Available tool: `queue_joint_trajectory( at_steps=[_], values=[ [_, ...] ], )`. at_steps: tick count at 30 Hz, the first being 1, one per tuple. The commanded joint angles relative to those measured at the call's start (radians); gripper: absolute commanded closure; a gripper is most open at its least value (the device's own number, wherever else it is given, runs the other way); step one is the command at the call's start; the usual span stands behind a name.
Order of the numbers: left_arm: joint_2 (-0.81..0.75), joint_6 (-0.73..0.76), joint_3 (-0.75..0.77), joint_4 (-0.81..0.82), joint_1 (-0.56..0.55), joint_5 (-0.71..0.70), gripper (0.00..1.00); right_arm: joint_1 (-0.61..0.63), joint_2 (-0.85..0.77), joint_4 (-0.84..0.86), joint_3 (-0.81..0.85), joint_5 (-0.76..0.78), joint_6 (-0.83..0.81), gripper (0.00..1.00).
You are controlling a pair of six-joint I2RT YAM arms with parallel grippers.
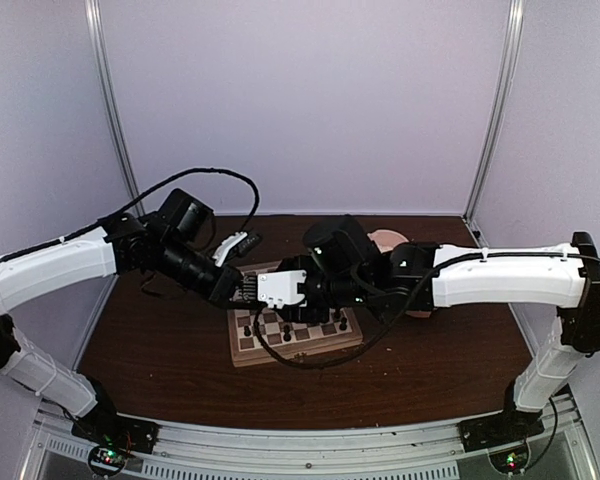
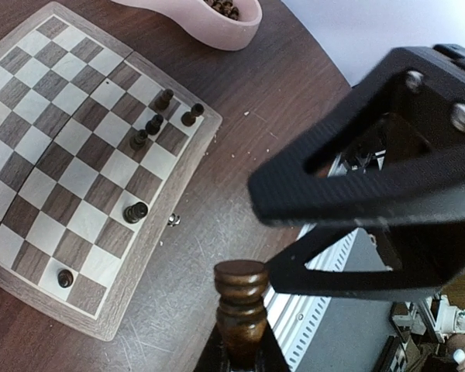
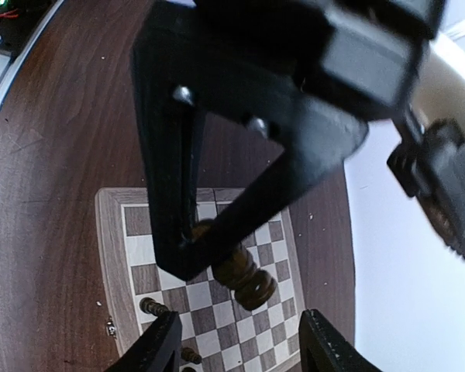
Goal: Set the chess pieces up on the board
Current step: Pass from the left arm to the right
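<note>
Six counted on the board (image 2: 31, 194): dark chess pieces (image 2: 153, 124), all upright, four bunched near the edge that carried the small metal clasp (image 2: 173, 221), two spaced farther along that same side. Found the board lying flat on the dark worktop (image 2: 240, 132). Saw the left arm (image 1: 50, 265) reaching in over the board, left jaws clamped on another dark brown piece (image 2: 240, 298), held in the air just off the board's clasp edge. Met there the right arm (image 1: 500, 275), right jaws parted and gripping nothing, close beside the held piece; could not tell whether touching. Noted a pink bowl (image 2: 217, 31) beyond the board's corner, more dark pieces inside.
</note>
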Motion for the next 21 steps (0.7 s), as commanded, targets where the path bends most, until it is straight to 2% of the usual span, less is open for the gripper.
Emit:
queue_joint_trajectory(
  at_steps=[1,6,8,12,15,17,21],
  values=[
    [0.047,0.021,0.046,0.001,0.005,0.047,0.96,0.049,0.026,-0.013,0.042,0.146,-0.111,0.46],
    [0.089,0.026,0.086,-0.02,0.005,0.084,0.96,0.096,0.075,0.017,0.041,0.231,-0.15,0.47],
    [0.096,0.026,0.085,-0.019,0.005,0.091,0.95,0.107,0.093,0.013,0.045,0.263,-0.153,0.5],
    [0.093,0.027,0.075,-0.023,0.005,0.098,0.95,0.112,0.108,0.023,0.039,0.29,-0.138,0.69],
    [0.082,0.025,0.063,-0.024,0.005,0.092,0.94,0.112,0.099,0.03,0.035,0.285,-0.132,0.79],
    [0.076,0.022,0.053,-0.021,0.005,0.088,0.94,0.112,0.096,0.045,0.023,0.281,-0.138,0.79],
    [0.063,0.024,0.048,-0.034,0.005,0.088,0.94,0.111,0.118,0.043,0.033,0.296,-0.156,0.74]
  ],
)
